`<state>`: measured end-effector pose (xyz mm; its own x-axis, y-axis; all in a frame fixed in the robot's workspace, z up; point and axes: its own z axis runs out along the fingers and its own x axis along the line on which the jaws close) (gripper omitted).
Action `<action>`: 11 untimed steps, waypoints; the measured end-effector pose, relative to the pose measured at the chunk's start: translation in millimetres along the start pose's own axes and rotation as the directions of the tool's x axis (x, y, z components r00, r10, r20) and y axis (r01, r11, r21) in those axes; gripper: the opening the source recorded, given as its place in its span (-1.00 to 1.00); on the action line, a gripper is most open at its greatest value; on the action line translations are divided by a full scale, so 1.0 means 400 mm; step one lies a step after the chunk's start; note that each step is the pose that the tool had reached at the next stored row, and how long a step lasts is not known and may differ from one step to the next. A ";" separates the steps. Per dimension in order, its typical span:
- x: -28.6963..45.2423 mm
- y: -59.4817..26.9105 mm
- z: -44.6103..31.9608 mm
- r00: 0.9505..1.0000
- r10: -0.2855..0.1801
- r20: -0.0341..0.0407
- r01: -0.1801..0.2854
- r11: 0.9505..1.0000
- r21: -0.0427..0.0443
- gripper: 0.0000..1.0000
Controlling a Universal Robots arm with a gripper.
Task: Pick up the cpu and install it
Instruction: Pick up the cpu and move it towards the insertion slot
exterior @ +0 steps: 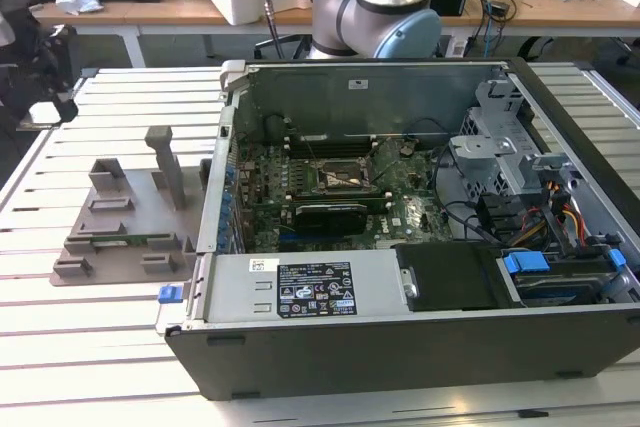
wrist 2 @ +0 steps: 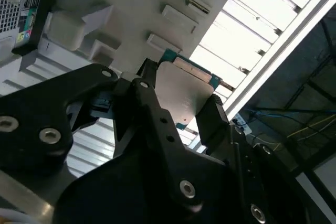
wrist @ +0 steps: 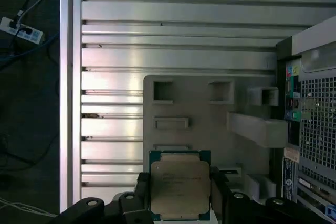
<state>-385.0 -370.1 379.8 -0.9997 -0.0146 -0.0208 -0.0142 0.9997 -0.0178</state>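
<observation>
Claw [wrist: 180, 199] grips the cpu [wrist: 180, 184] by two opposite edges, pinched flat above the tray [wrist: 194, 103] in the first wrist view; the chip has cleared the tray. I judge the pick-up is in hand and the install not yet done. Desks [exterior: 150, 9] cross the top of the exterior view. Below them the slatted tabletop [exterior: 100, 317] carries the open case [exterior: 420, 347] at centre-right, with the tray at the exterior view's left. Seating will call for squaring the chip to the socket [exterior: 345, 179].

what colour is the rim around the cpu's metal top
Teal-green, framing the silvery top of the cpu; clearest in the first wrist view.
</observation>
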 end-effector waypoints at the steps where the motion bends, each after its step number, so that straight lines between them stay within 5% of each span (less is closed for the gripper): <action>1: -0.037 -0.001 0.000 1.000 0.000 0.000 0.000 1.000 0.000 0.09; 11: -0.157 -0.002 0.002 1.000 0.000 -0.001 0.000 1.000 0.000 0.09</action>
<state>-322.1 -370.1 380.1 -0.9997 -0.0144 -0.0193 -0.0141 0.9997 -0.0178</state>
